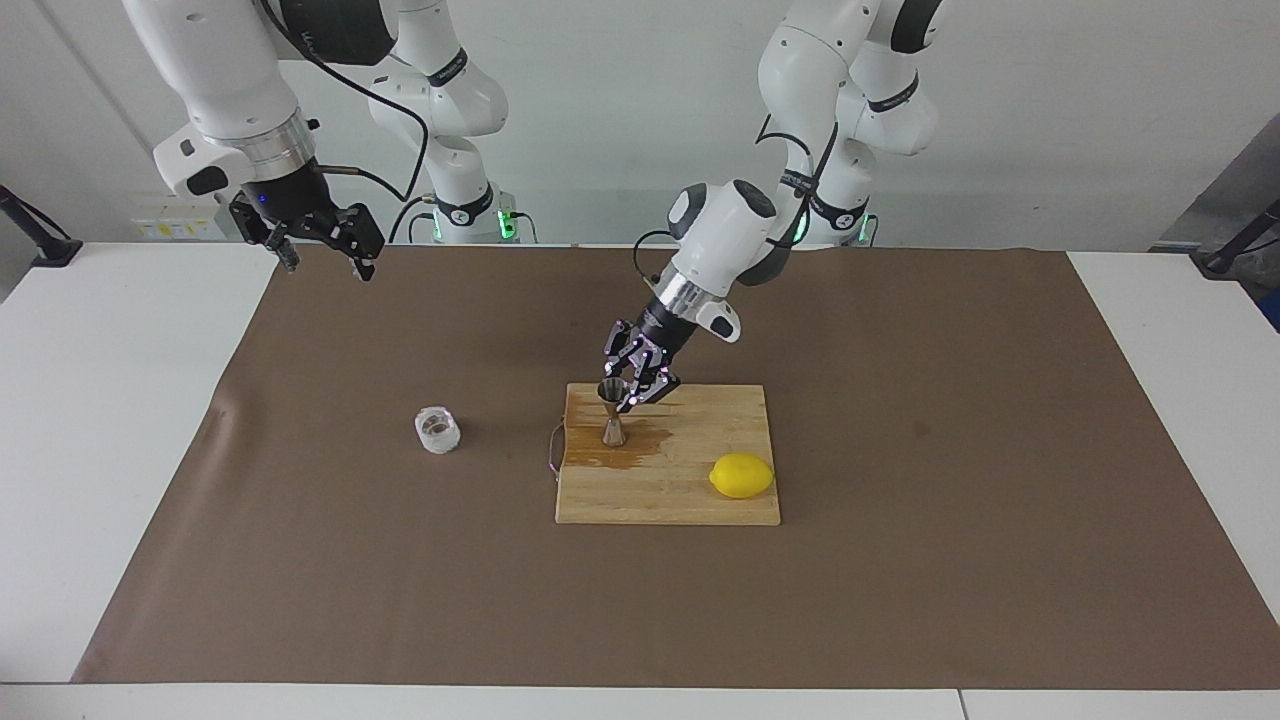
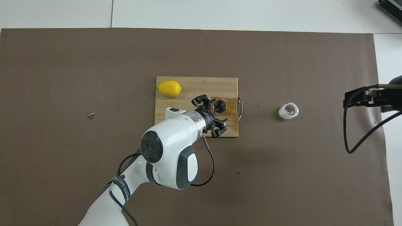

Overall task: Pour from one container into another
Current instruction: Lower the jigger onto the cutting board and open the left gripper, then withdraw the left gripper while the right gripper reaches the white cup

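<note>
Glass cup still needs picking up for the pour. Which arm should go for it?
Probably right. The glass cup stands toward that arm's end of the table, and the right gripper hangs free there. The left gripper is at the jigger.

You look at robot lab, not kitchen. Two white arms (image 1: 230,90) bolted at edge of white tabletop (image 1: 120,420), cables trailing. Brown paper sheet (image 1: 900,450) taped flat as work area. Bare pale wall (image 1: 1050,120), camera stand clamps at corners. Kitchen props only: wooden cutting board (image 1: 690,500), lemon (image 1: 741,475), metal jigger, glass cup.
</note>
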### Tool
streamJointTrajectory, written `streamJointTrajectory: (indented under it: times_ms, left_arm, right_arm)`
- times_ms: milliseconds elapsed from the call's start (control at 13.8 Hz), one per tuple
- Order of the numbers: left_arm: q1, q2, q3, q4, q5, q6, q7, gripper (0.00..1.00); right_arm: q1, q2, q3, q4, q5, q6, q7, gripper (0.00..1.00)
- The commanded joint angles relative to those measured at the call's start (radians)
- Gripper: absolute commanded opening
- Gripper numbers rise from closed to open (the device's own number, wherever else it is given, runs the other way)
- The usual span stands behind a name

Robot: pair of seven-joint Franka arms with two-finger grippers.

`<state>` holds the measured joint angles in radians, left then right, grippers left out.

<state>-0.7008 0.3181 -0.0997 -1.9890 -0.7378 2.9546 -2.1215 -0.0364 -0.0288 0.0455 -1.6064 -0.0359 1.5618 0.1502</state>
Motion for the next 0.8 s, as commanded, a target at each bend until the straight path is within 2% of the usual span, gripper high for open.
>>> streamJointTrajectory:
  times_ms: [0, 289, 506, 723]
  left_arm:
    - [-0.005, -0.010, 0.017, 0.005, 0.021, -0.046, -0.005, 1.00]
    - [0.003, -0.052, 0.023, 0.016, 0.040, -0.109, -0.002, 1.00]
    - [0.023, -0.108, 0.041, 0.076, 0.144, -0.293, -0.002, 1.00]
    - [0.075, -0.157, 0.040, 0.097, 0.346, -0.403, 0.002, 1.00]
  right_arm:
    - [-0.016, -0.016, 0.008, -0.010, 0.022, -0.006, 0.006, 1.00]
    - [-0.016, -0.014, 0.008, -0.010, 0.022, -0.008, 0.006, 1.00]
    - [-0.019, -0.016, 0.005, -0.010, 0.022, -0.017, 0.005, 1.00]
    - [-0.019, -0.016, 0.005, -0.012, 0.022, -0.020, -0.027, 1.00]
